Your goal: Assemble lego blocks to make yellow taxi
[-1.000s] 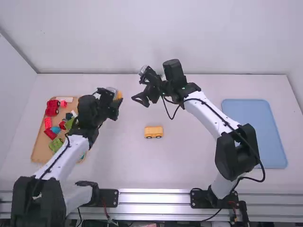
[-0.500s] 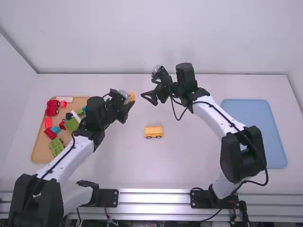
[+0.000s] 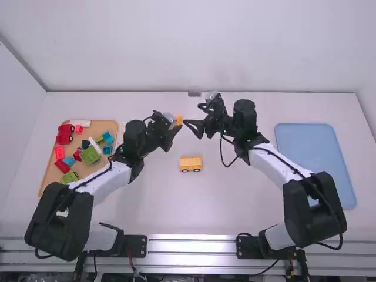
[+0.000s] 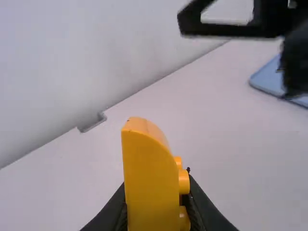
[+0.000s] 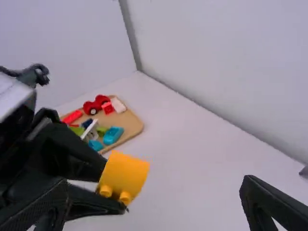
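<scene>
Your left tool [image 4: 157, 192] is clamped on the curved yellow block [image 4: 149, 175], your right tool [image 5: 154, 185] spread apart, with joining onto the wheeled yellow body [image 3: 190, 162] just below frame centre left to do.

Here's the white table [image 3: 235, 205], running below the right gripper [image 3: 191, 129]; beyond it rises the pale back wall [image 3: 176, 47], small grey piece [image 3: 194, 93] at its foot, side wall [image 3: 14, 117] well off left, light soft.

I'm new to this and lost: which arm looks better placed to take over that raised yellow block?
Probably the right: the right gripper is open, empty and near the curved yellow block, which the left gripper holds.
</scene>
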`<state>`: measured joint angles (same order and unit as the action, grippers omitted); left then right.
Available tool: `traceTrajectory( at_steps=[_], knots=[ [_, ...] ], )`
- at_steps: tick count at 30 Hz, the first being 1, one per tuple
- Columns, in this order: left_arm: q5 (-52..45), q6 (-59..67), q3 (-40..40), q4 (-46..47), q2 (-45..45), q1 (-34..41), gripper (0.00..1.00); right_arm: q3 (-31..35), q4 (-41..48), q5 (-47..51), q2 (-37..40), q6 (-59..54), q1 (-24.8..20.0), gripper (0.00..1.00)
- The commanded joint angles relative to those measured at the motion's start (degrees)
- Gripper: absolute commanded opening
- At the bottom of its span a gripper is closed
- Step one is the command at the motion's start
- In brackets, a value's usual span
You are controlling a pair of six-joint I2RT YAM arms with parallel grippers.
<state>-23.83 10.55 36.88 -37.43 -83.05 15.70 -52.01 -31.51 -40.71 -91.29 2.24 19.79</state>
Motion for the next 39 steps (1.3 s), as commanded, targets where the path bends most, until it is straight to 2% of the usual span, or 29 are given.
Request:
traceTrajectory(
  at_steps=[1,7,14,26,28,29,31,32,34,36,37,38,39],
  knots=[
    [-0.8,-3.7,-0.2,-2.8,-1.7,1.5,0.02,1.7,-1.9,-0.9,0.2,4.4,0.1,0.91],
    [-0.8,-4.6,-0.2,-5.4,-2.3,4.9,0.02,2.0,-0.6,-0.8,0.2,3.8,0.1,0.89],
    [-0.6,-5.1,-0.2,-6.8,-2.3,6.9,0.02,2.0,-0.6,-0.8,0.2,3.8,1.9,0.65],
    [2.3,-9.4,-0.2,-9.6,-2.3,7.0,0.02,2.3,-0.8,-1.3,0.2,4.0,2.4,0.37],
    [2.3,-9.3,-0.2,-10.5,-2.3,7.2,0.02,2.3,-0.8,-1.3,0.2,4.0,2.4,0.19],
    [2.3,-9.3,-0.2,-11.0,-2.3,7.2,0.02,2.3,-0.8,-1.5,0.2,4.0,2.4,0.14],
    [2.3,-9.3,-0.2,-11.3,-2.3,7.1,0.02,2.3,-0.8,-1.4,0.2,4.0,2.4,0.11],
    [2.3,-9.3,-0.2,-11.5,-2.3,7.1,0.09,2.3,-0.9,-1.5,0.2,4.0,2.4,0.11],
    [2.3,-9.3,-0.2,-11.6,-2.3,7.1,0.11,2.3,-0.9,-1.4,0.2,4.0,2.3,0.09],
    [2.3,-9.3,-0.2,-11.7,-2.3,7.2,0.39,2.3,-1.1,-1.2,0.2,4.0,2.3,0.09],
    [2.3,-9.3,-0.2,-11.5,-2.3,7.1,0.64,2.2,-1.3,-1.2,0.2,3.9,2.3,0.09],
    [2.3,-9.3,-0.2,-11.5,-2.3,7.1,0.77,2.2,-1.4,-0.8,0.2,3.9,2.3,0.09],
    [2.3,-9.3,-0.2,-11.2,-2.3,7.1,0.99,2.1,-1.2,0.5,0.2,3.5,2.2,0.09]
  ],
)
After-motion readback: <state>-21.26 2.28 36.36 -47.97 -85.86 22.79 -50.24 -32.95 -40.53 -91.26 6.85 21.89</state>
